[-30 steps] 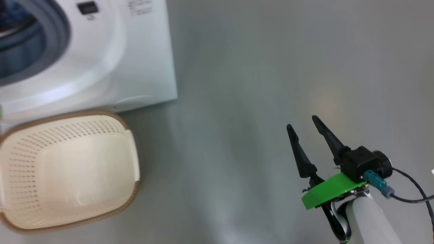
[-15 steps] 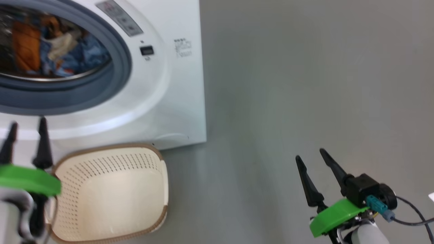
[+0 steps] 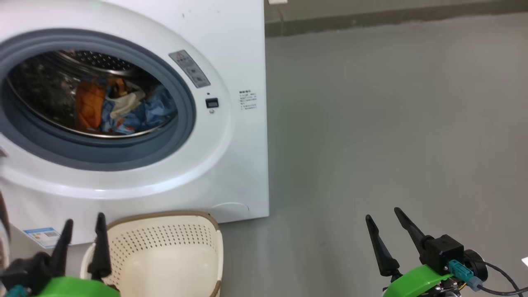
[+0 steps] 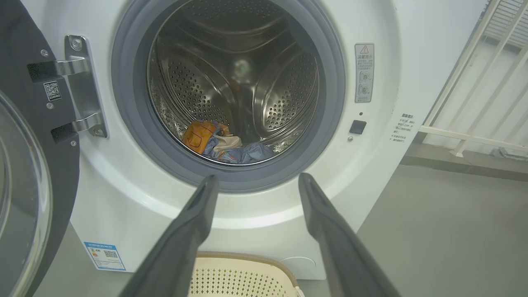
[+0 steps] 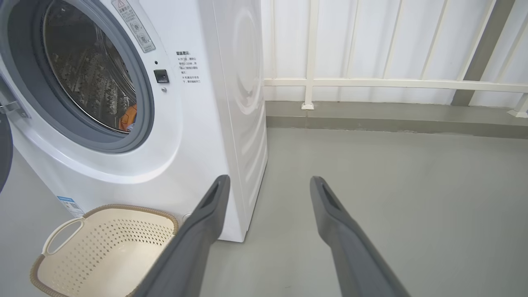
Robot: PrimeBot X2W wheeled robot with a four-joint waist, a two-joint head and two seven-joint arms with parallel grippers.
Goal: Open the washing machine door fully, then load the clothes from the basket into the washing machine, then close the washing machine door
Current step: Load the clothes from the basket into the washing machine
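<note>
Head view: your left gripper [image 3: 84, 219] and right gripper [image 3: 382, 213] hang spread, empty; basket [image 3: 161, 215] bare at 7 o'clock. Left wrist view: clothes [image 4: 225, 146] low in the drum [image 4: 231, 62], washing machine door [image 4: 24, 165] open at 9 o'clock. Right wrist view: basket at 8 o'clock may foul the door's closing swing.

The washing machine [image 3: 231, 165] stands on the floor [image 3: 371, 123], to the left. Its door [image 4: 66, 177] hangs swung out left of the drum opening. The clothes [image 3: 119, 109] lie at the drum's bottom. The basket [image 3: 165, 243] sits on the floor just before the machine. The left claw [image 3: 84, 219] is at the basket's left edge, and the right claw [image 3: 382, 213] is well apart to the right.
</note>
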